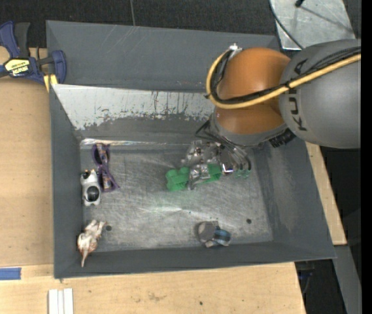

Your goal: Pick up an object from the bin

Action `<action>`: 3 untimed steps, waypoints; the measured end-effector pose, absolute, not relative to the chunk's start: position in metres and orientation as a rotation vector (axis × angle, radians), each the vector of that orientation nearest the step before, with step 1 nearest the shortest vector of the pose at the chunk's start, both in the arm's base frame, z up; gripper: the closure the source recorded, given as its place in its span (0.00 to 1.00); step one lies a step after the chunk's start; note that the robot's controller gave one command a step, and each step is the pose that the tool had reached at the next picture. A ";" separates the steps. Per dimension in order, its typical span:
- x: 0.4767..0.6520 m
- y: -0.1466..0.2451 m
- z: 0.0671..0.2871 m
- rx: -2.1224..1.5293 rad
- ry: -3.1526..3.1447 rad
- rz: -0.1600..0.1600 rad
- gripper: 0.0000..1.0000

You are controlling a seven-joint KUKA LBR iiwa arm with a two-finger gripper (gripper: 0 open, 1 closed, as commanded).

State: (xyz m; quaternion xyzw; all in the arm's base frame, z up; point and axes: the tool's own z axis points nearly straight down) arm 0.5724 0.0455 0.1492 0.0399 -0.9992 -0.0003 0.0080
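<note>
Setting: robotics lab or test cell. Evidence: a heavy grey industrial arm (326, 100), with an orange wrist cover (251, 87) and a yellow cable looped over it, reaches in from the right. Below it a grey sheet-metal bin (172, 57) with sloped, scratched walls sits on a plain light wood table (172, 293). Unrelated oddments lie loose on the bin floor, e.g. purple sunglasses (102, 163).
</note>
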 end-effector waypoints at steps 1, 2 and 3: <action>0.579 0.057 0.139 0.168 -3.154 0.001 1.00; 0.560 0.052 0.151 0.172 -3.124 0.001 1.00; 0.557 0.073 0.216 0.164 -3.137 0.001 1.00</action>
